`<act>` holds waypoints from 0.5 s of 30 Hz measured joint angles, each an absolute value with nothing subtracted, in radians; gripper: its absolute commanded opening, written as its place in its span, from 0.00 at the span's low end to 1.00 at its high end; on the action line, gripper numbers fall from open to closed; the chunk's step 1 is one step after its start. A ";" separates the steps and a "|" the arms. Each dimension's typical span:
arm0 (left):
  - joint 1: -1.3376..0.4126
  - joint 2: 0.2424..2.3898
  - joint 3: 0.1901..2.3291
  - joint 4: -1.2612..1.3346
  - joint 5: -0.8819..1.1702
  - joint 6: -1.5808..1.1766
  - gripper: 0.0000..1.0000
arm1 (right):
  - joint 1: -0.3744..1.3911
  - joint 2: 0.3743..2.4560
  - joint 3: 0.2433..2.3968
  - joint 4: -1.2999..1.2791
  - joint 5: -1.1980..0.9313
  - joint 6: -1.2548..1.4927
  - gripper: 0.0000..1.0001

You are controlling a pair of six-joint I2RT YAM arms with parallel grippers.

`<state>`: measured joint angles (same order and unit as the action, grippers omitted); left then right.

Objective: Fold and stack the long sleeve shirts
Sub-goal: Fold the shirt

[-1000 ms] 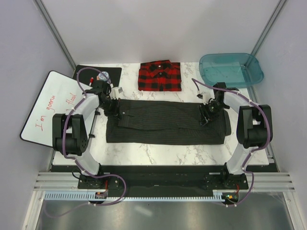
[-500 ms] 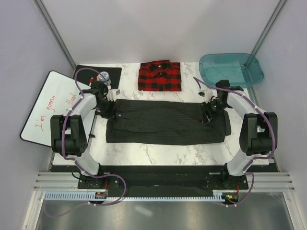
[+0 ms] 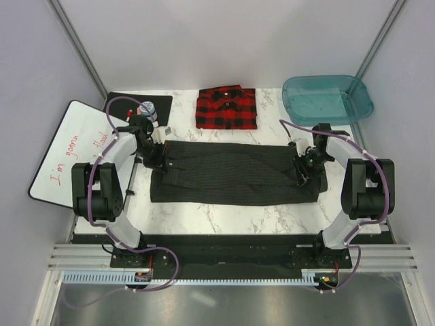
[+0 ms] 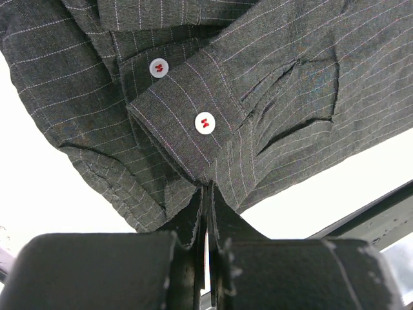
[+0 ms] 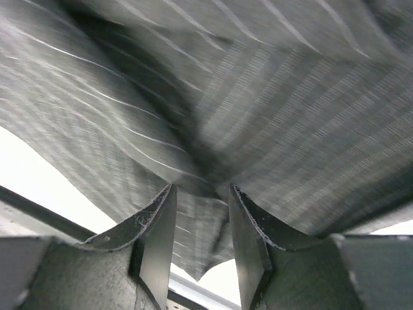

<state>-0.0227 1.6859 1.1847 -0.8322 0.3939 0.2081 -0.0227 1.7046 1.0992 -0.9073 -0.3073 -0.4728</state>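
Observation:
The dark pinstriped long sleeve shirt (image 3: 231, 173) lies as a long folded band across the middle of the table. My left gripper (image 3: 162, 163) is at its left end, shut on a pinch of cloth (image 4: 208, 194) just below a buttoned cuff (image 4: 193, 126). At the shirt's right end, my right gripper (image 3: 301, 173) has its jaws partly apart with the pinstriped shirt (image 5: 271, 97) beneath them (image 5: 201, 194), not yet gripped. The red-and-black plaid shirt (image 3: 226, 107) lies folded at the back centre, apart from both grippers.
A teal plastic tub (image 3: 326, 98) stands at the back right corner. A whiteboard with red writing (image 3: 68, 153) leans off the table's left side, beside a black mat (image 3: 129, 102) holding a small round object (image 3: 147, 109). The marble table (image 3: 224, 214) edge runs near the arm bases.
My right gripper has shifted rightward and slightly nearer along the pinstriped shirt's right end. The left gripper moved slightly nearer and left, still pinching the cloth.

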 measured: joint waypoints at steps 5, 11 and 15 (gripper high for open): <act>-0.023 1.686 1.185 -0.834 0.400 0.208 0.02 | -0.054 1.708 1.093 -0.907 -0.273 -0.501 0.51; -0.024 1.686 1.201 -0.850 0.406 0.207 0.02 | -0.057 1.710 1.082 -0.936 -0.265 -0.532 0.41; -0.024 1.684 1.235 -0.876 0.427 0.206 0.02 | -0.080 1.736 1.082 -0.959 -0.279 -0.558 0.16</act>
<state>-0.0238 1.6840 1.2350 -0.8757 0.4274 0.2062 -0.0795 1.7363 1.0817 -0.9592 -0.2794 -0.5575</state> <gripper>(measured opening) 0.022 0.317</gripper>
